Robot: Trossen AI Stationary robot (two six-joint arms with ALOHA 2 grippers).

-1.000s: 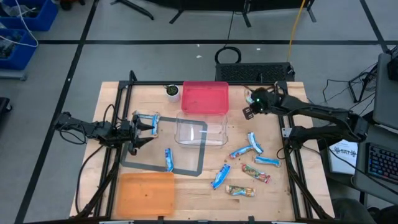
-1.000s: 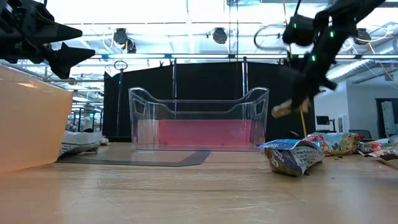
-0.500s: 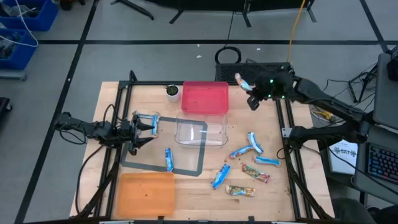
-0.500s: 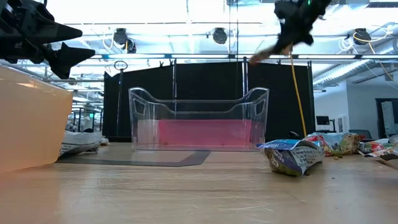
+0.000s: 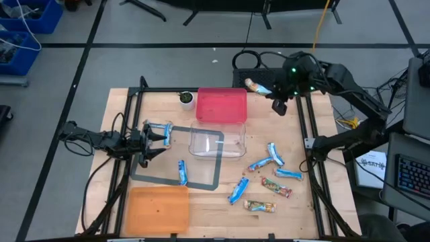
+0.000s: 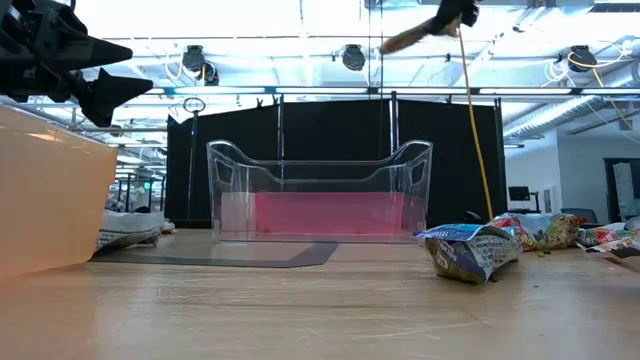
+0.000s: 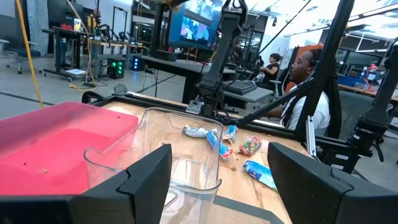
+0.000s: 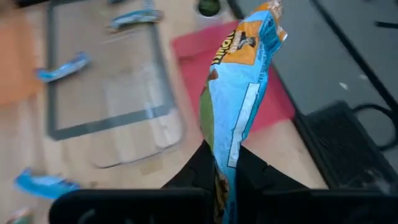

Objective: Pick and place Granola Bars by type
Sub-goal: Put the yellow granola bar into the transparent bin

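From above, the right gripper (image 5: 263,88) clamps 1 granola bar (image 5: 255,85) just beside the red bin (image 5: 222,105); about 9 bars (image 5: 275,186) lie on the counter (image 5: 168,222), unsorted. In its wrist view, the left gripper (image 7: 219,186) has fingers apart, empty.

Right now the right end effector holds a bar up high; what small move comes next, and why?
Probably lower the right end effector toward the red bin: its bar hangs just past the bin's edge, still pinched.
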